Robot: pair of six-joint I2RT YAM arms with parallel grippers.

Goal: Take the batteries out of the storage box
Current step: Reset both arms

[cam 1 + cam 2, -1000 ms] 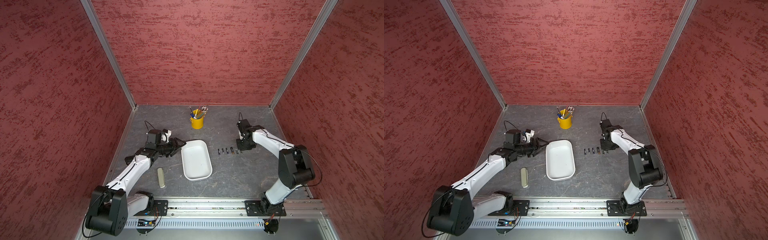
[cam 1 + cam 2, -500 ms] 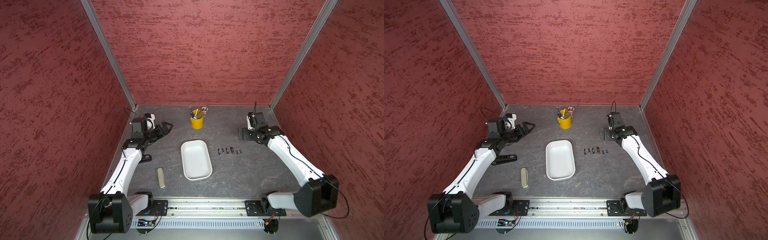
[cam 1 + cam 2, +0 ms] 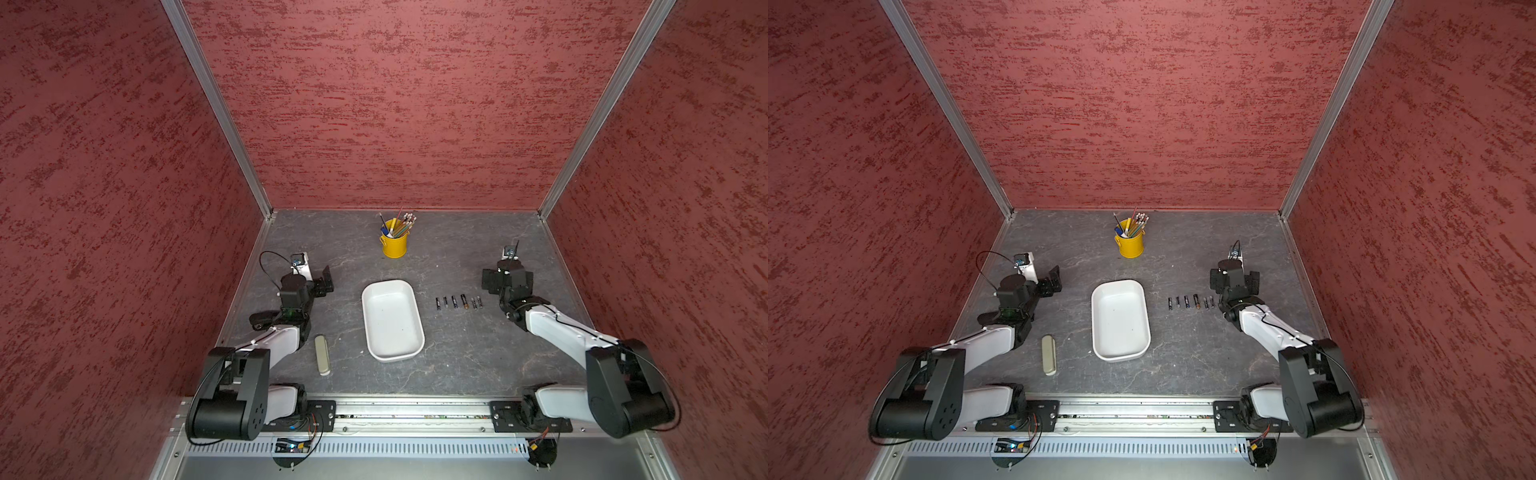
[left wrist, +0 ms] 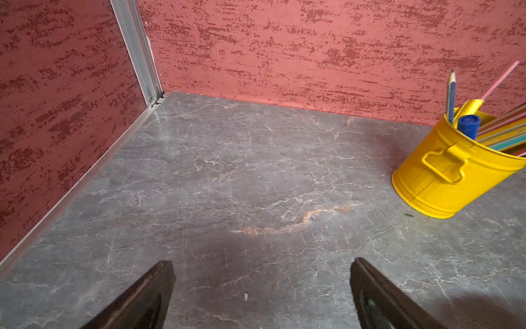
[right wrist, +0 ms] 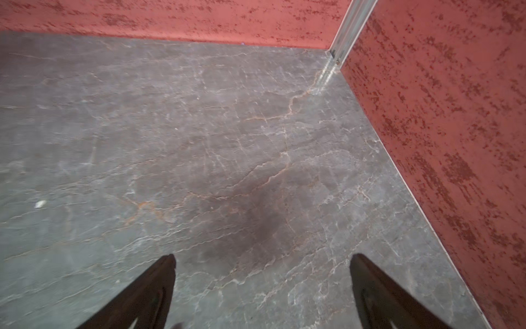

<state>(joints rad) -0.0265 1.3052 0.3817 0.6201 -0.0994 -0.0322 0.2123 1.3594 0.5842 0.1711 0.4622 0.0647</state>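
White plastic is all we see inside the storage box (image 3: pixel 392 320). It sits empty in the middle of the worktop (image 3: pixel 457 357), and the six batteries (image 3: pixel 459 302) lie in a neat row on the worktop to its right, clear of its wall. A second ago the left tool (image 3: pixel 326 281) was at the box's far left corner, and the right tool (image 3: pixel 508 282) stood right at the end of the row. Both have since drawn back to their own sides. Each wrist view shows jaws spread wide over bare worktop, holding nothing; the left wrist view also takes in the yellow pencil cup (image 4: pixel 455 171). We judge the unloading finished: nothing remains to lift out, and the arms seem to be retiring.
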